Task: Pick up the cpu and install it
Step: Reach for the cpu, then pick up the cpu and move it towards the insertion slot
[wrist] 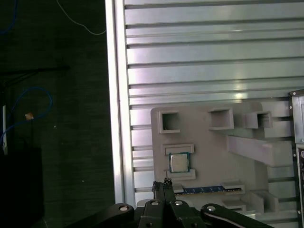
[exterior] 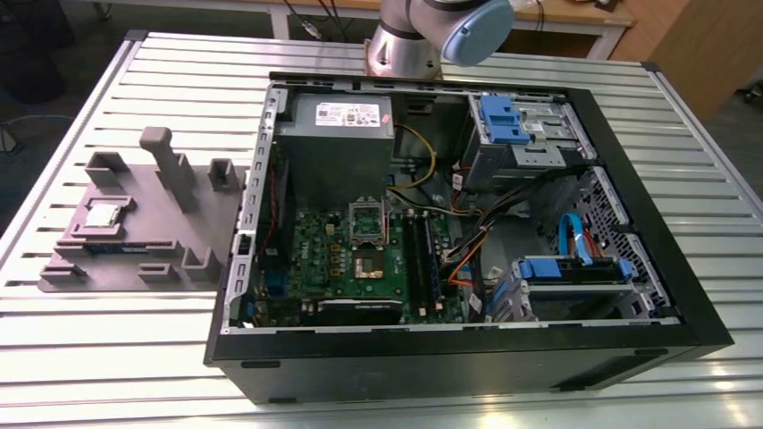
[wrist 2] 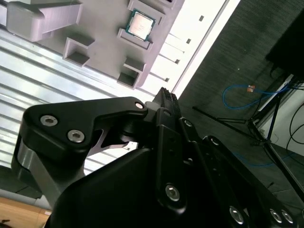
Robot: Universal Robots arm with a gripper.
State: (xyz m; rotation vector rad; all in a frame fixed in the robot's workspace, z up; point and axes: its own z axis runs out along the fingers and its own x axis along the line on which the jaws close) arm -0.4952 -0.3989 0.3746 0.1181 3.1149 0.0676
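Observation:
The cpu [exterior: 105, 214] is a small square chip with a silver top. It lies flat in a shallow pocket of the grey fixture tray [exterior: 179, 228], on the exterior view's left of the open computer case [exterior: 477, 349]. Both wrist views look down on the cpu [wrist 2: 141, 24] [wrist: 179, 162] from well above. My gripper [wrist: 164, 182] [wrist 2: 166, 95] hangs high over the tray with its black fingertips pressed together and nothing between them. On the green motherboard, the socket [exterior: 367, 261] lies bare, with its silver hinged frame [exterior: 366, 218] swung up.
The case holds a grey power supply [exterior: 338, 134], blue drive brackets [exterior: 507, 116] and loose cables [exterior: 477, 241]. A memory stick [wrist: 202, 190] lies on the tray beside raised grey blocks [exterior: 167, 165]. The slatted metal table's edge [wrist: 116, 95] borders dark floor.

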